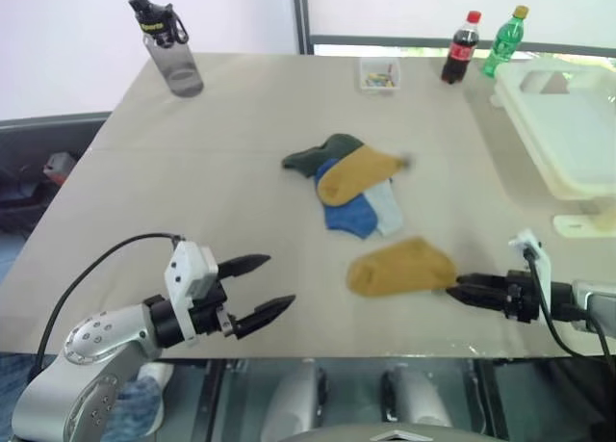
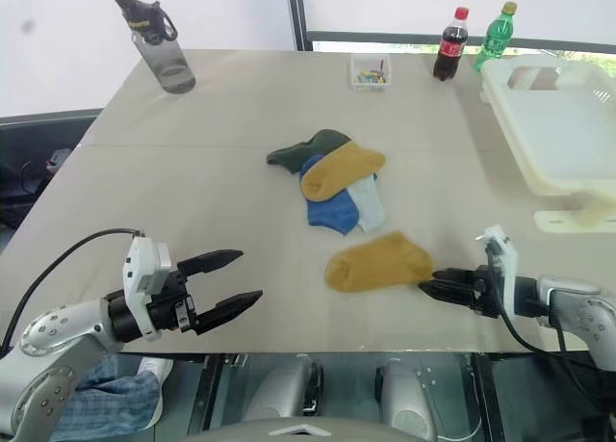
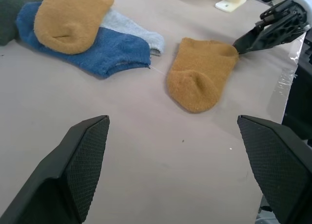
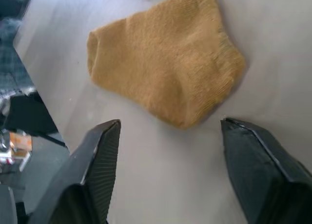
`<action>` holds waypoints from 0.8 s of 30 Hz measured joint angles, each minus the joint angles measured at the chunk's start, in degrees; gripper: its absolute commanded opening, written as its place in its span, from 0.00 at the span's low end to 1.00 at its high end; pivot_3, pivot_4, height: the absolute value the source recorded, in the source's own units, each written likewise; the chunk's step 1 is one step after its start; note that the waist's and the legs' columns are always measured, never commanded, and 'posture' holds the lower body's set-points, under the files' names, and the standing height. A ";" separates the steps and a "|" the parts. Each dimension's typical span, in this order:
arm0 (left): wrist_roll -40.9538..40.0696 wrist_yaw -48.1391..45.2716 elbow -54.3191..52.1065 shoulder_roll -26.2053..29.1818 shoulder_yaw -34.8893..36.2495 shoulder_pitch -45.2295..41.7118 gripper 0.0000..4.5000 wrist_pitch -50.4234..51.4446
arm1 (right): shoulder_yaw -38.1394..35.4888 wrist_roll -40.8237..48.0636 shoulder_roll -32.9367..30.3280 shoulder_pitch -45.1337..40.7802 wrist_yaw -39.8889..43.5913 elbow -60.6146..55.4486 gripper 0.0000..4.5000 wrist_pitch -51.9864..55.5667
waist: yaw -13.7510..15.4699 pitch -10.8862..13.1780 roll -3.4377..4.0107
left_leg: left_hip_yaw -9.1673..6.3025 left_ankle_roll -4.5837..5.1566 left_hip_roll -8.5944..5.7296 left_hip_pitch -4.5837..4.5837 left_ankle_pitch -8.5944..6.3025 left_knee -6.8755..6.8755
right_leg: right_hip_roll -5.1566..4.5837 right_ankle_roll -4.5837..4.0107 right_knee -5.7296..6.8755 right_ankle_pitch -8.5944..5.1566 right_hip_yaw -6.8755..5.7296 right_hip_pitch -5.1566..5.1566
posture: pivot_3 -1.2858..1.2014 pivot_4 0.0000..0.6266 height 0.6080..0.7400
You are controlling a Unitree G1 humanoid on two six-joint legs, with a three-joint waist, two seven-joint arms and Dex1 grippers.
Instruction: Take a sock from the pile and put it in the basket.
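**Right gripper open beside a lone yellow sock**

Right gripper (image 1: pixel 460 289) lies low over the table (image 1: pixel 241 115) near its front edge, its two black fingers parted in the right wrist view, with nothing between them. Their tips point at the cuff end of a mustard yellow sock (image 1: pixel 400 267) that lies flat on the table just in front of them; whether the tips touch the cloth cannot be told. This sock lies apart from the pile (image 1: pixel 351 182), nearer the robot.

Left gripper (image 1: pixel 258 286) hangs over the front left part of the table, its fingers spread wide and empty, pointing toward the yellow sock but well apart from it.

In the pile, toward the middle of the table, a second mustard sock (image 1: pixel 358 172) lies on top, over a dark green sock (image 1: pixel 318 157), a blue sock (image 1: pixel 351 216) and a pale grey-blue sock (image 1: pixel 387 206).

At the right edge of the table sits the basket (image 1: pixel 568 124), cream-white, well apart from both the pile and the lone sock. No sock can be seen inside it.

Along the far side stand a dark water bottle (image 1: pixel 168 47) at the left, a small clear box (image 1: pixel 379 75) of coloured bits near the middle, and a cola bottle (image 1: pixel 461 47) with a green bottle (image 1: pixel 503 41) just beside it, close to the basket's far corner.
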 measured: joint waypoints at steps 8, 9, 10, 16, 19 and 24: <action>-0.01 -0.07 0.24 0.03 -0.54 -0.46 1.00 -0.13 | -0.19 -8.29 5.79 -11.46 -5.02 6.57 0.70 -10.37 | -1.43 0.01 0.02 | 0.07 -0.02 0.08 0.12 0.01 0.00 | 0.08 0.00 0.07 0.00 0.03 0.02 | 0.52 0.24 1.00; 0.00 -0.07 0.28 0.05 -0.67 -0.70 1.00 -0.21 | 0.64 -9.77 7.86 -14.50 -6.75 6.83 0.70 -12.01 | -1.54 0.03 0.05 | 0.06 -0.02 0.08 0.12 0.01 -0.01 | 0.08 -0.01 0.09 0.00 0.03 0.00 | 0.52 0.24 1.00; 0.00 -0.07 0.28 0.05 -0.73 -0.82 1.00 -0.24 | 1.13 -10.45 8.61 -15.75 -7.57 7.05 0.70 -12.61 | -1.57 0.03 0.05 | 0.05 -0.02 0.07 0.08 0.01 -0.01 | 0.08 -0.01 0.10 0.00 0.02 -0.03 | 0.52 0.24 1.00; 0.18 0.10 1.13 0.19 -0.92 -1.61 1.00 -0.44 | 7.96 -20.07 21.74 -30.77 -17.44 17.90 0.70 -18.60 | -1.63 0.04 0.05 | 0.18 -0.19 0.01 -0.15 0.11 -0.02 | 0.06 0.00 0.10 0.00 0.06 -0.30 | 0.52 0.24 1.00; 0.50 0.58 1.68 0.20 -0.71 -3.25 1.00 -0.69 | 9.29 -24.16 27.01 -37.35 -21.75 27.00 0.70 -21.58 | -1.62 0.05 0.07 | 0.18 -0.27 0.00 -0.14 0.16 -0.03 | 0.07 0.00 0.16 0.00 0.05 -0.34 | 0.52 0.24 1.00; 1.04 1.47 4.50 0.09 0.71 -6.51 1.00 -1.63 | 8.26 -25.91 35.60 -47.18 -25.33 42.53 0.70 -24.99 | -1.89 0.08 0.11 | 0.25 -0.30 -0.01 -0.16 0.17 -0.07 | 0.09 0.00 0.20 0.00 0.10 -0.43 | 0.52 0.24 1.00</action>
